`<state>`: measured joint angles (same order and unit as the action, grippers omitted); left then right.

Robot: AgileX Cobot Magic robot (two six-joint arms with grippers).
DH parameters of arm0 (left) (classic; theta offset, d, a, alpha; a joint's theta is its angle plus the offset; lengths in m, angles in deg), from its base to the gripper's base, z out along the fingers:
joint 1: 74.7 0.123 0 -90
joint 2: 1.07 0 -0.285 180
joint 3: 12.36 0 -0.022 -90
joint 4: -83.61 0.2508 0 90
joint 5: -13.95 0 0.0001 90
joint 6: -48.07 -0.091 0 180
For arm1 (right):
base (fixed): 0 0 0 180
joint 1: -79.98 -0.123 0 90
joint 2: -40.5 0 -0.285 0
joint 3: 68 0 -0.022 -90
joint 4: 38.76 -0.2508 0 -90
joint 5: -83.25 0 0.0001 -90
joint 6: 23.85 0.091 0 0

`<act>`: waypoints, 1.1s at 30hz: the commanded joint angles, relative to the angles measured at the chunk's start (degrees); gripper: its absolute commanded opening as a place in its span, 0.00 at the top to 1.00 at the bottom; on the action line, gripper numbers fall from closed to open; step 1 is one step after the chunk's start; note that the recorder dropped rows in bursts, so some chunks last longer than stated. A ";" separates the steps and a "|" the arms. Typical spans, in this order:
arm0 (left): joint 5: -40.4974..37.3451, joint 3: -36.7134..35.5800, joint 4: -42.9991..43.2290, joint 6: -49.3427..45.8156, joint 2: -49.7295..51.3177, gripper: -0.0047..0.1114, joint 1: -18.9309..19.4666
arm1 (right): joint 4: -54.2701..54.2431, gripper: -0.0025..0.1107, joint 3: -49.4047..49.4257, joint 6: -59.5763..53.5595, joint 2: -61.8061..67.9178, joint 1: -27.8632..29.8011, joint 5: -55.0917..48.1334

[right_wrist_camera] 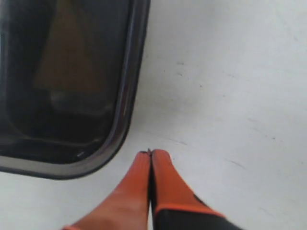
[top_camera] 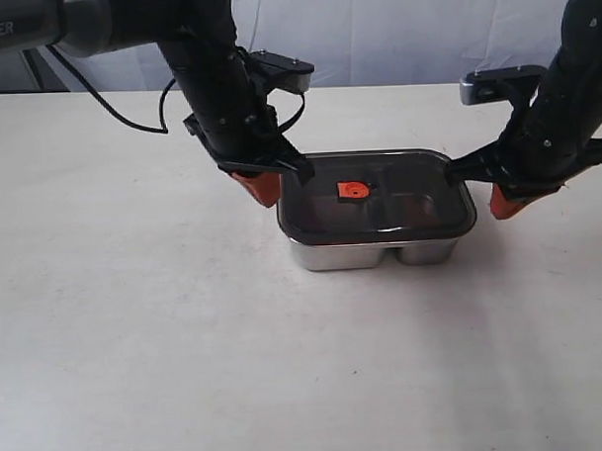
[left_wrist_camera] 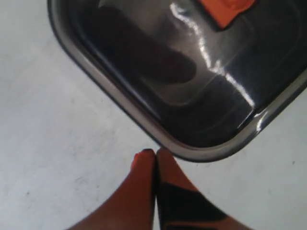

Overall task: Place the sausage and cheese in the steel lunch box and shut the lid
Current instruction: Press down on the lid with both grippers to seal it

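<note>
The steel lunch box (top_camera: pixel 381 250) stands at the table's middle with the dark smoky lid (top_camera: pixel 399 207) lying flat on top, its orange valve (top_camera: pixel 352 189) showing. Through the lid a long dark shape (left_wrist_camera: pixel 144 52), probably the sausage, and a dim yellowish wedge (right_wrist_camera: pixel 67 52), probably the cheese, are faintly seen. My left gripper (top_camera: pixel 262 187) is shut and empty just off the box's left end (left_wrist_camera: pixel 155 152). My right gripper (top_camera: pixel 506 202) is shut and empty beside the right end (right_wrist_camera: pixel 151 153).
The white table (top_camera: pixel 137 340) stretches wide on all sides of the box. A pale backdrop hangs behind it. A black cable (top_camera: pixel 129 115) trails from the left arm across the far left of the table.
</note>
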<state>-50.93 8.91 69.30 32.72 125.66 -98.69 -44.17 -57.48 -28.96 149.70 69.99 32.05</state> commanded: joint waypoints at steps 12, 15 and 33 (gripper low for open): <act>8.47 0.28 -5.76 -1.23 1.28 0.96 0.47 | -8.51 0.99 -10.17 -3.85 1.32 0.21 0.92; 8.20 0.28 -5.76 -0.87 1.69 0.96 0.47 | -9.64 0.99 -11.07 -4.56 3.14 0.21 0.38; 5.64 0.28 -3.61 1.37 5.65 0.96 0.47 | -8.55 0.99 -11.20 -5.72 7.94 -2.71 -1.20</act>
<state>-43.99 9.22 64.73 33.60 130.02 -98.26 -53.59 -68.29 -34.15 156.84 67.27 31.32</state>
